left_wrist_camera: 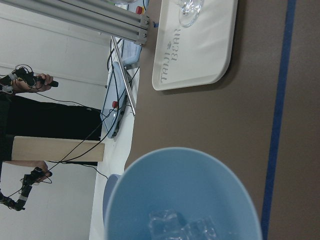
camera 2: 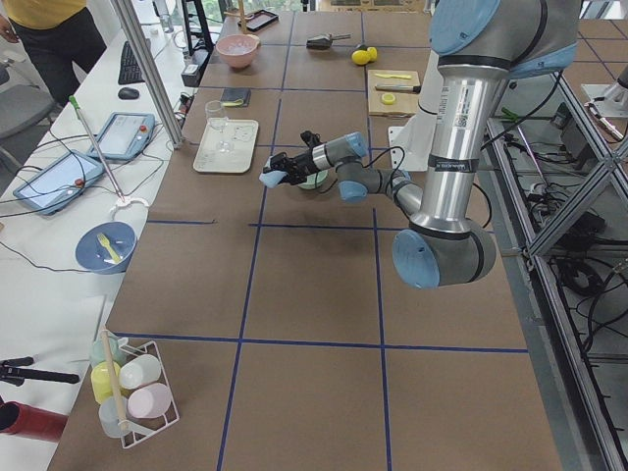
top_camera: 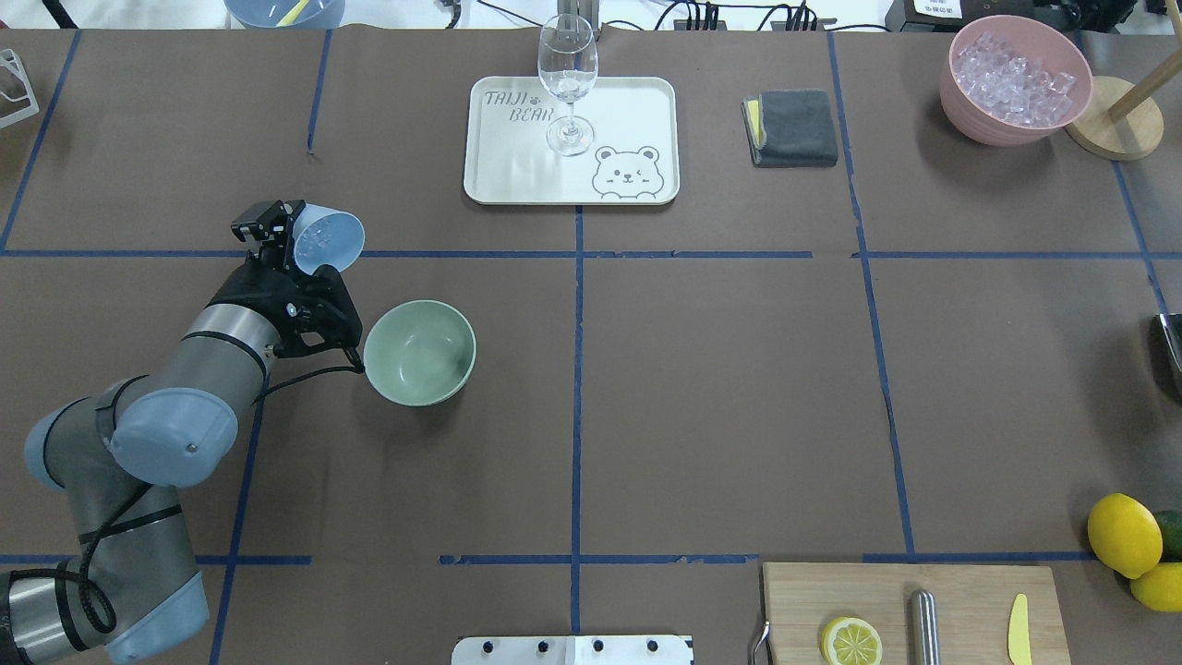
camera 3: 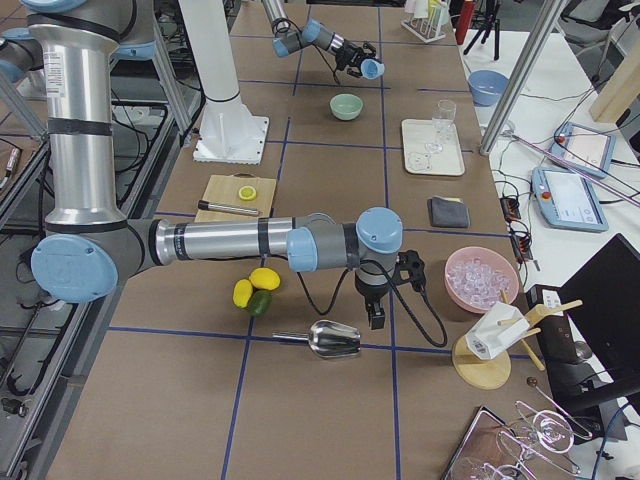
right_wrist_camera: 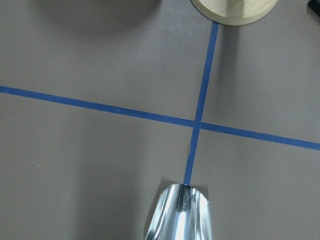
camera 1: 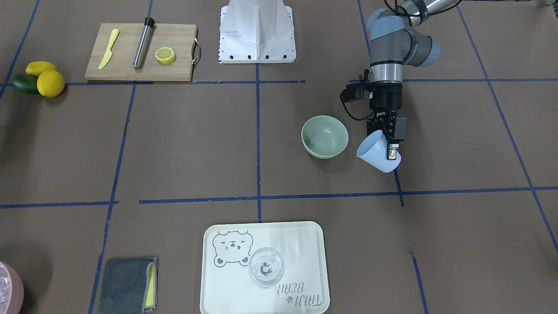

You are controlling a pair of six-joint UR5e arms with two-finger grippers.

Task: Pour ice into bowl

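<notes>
Reaches out with the left arm from the near left corner of the table, elbow folded low, forearm slanting far and right, wrist bent at the end. Holds the left gripper clamped tight around the body of a pale blue cup near its base. Carries the cup off the table, tilted, mouth turned toward the near side and the bowl, just left of and beyond the bowl's rim. Cradles a few cubes of ice low inside the cup. Stretches the right arm low over the right end, wrist pointing down, right gripper beside a metal scoop; cannot tell how wide those jaws stand.
</notes>
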